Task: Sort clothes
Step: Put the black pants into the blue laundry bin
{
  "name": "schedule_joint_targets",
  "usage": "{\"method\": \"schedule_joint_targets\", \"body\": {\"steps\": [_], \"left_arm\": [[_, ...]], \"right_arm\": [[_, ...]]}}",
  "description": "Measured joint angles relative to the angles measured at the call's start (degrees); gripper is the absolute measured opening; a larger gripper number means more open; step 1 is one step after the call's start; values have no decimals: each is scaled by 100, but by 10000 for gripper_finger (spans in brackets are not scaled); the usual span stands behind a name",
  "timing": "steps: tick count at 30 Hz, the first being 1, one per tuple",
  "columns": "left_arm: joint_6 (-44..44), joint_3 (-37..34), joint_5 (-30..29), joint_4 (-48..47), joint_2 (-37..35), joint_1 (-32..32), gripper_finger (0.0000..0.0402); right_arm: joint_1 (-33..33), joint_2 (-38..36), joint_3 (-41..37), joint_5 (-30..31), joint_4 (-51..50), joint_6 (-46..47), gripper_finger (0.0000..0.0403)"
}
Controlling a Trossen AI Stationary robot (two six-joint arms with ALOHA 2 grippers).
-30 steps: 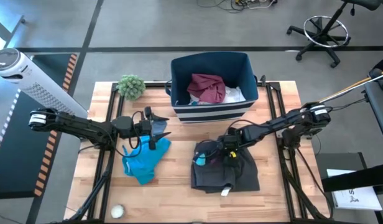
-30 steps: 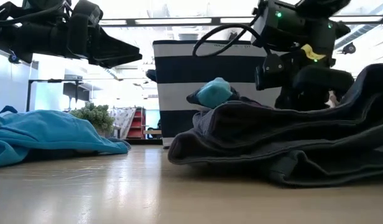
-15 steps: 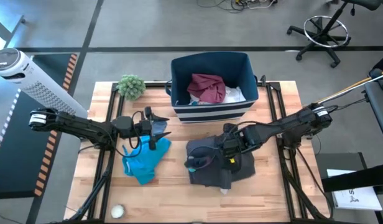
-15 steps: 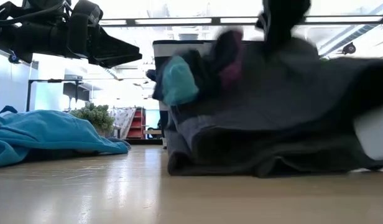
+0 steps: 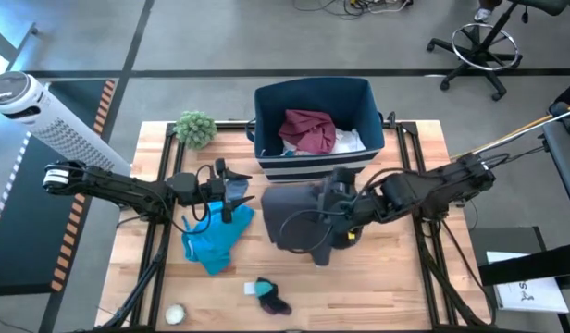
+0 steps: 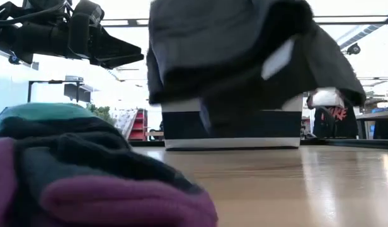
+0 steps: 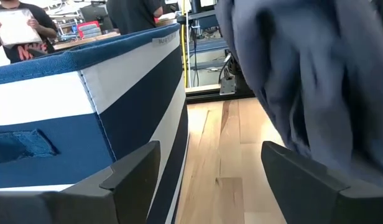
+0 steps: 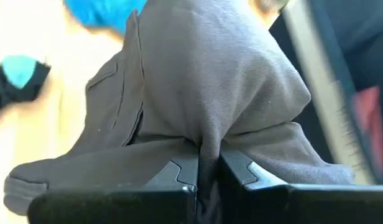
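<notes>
My right gripper (image 5: 339, 215) is shut on a dark charcoal garment (image 5: 294, 215) and holds it above the table's middle, in front of the navy striped bin (image 5: 313, 165). The garment also shows in the low view (image 6: 244, 57). A small teal, dark and purple piece (image 5: 269, 294) lies on the table near the near edge; it fills the low view's foreground (image 6: 87, 170). A bright blue garment (image 5: 216, 240) lies spread on the left. My left gripper (image 5: 242, 196) hovers open above its far end. A maroon garment (image 5: 308, 129) and white cloth lie in the bin. My right gripper pinches a raised fold of the charcoal garment (image 8: 207, 146) between its two fingers; several layers are gathered there. The garment is lifted clear of the table and hangs slack below and around the fingers (image 8: 179, 174).
A green spiky ball plant (image 5: 194, 128) stands at the far left corner. A small white ball (image 5: 175, 314) lies at the near left edge, and a small white scrap (image 5: 251, 289) lies beside the fallen piece. Bare wood shows at the near right.
My right gripper has gone up and toward the table's left and the bin, lifting the charcoal garment clear of the table. The small teal and dark piece that lay on the garment has fallen off and now lies near the near edge.
</notes>
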Motion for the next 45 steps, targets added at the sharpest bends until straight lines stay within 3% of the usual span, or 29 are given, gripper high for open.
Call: {"method": "schedule_joint_targets", "body": {"steps": [17,21,27,33,41,45], "left_arm": [[-44,0,0,2,0,0,270],[-39,0,0,2,0,0,269],[-35,0,0,2,0,-2,275],[9,0,0,2,0,0,279],[17,0,0,2,0,0,268],[17,0,0,-1,0,-2,265]], "right_arm": [[-106,-9,2093,2314,131,-1742,7],[-347,-17,2350,2766,669,-2517,7],[-1007,-17,2574,2810,2116,-3962,7],[-1944,-17,2638,2753,2337,-4411,7],[-3387,87,2625,930,1753,-3710,7],[-3943,358,2614,420,1383,-3523,7]]}}
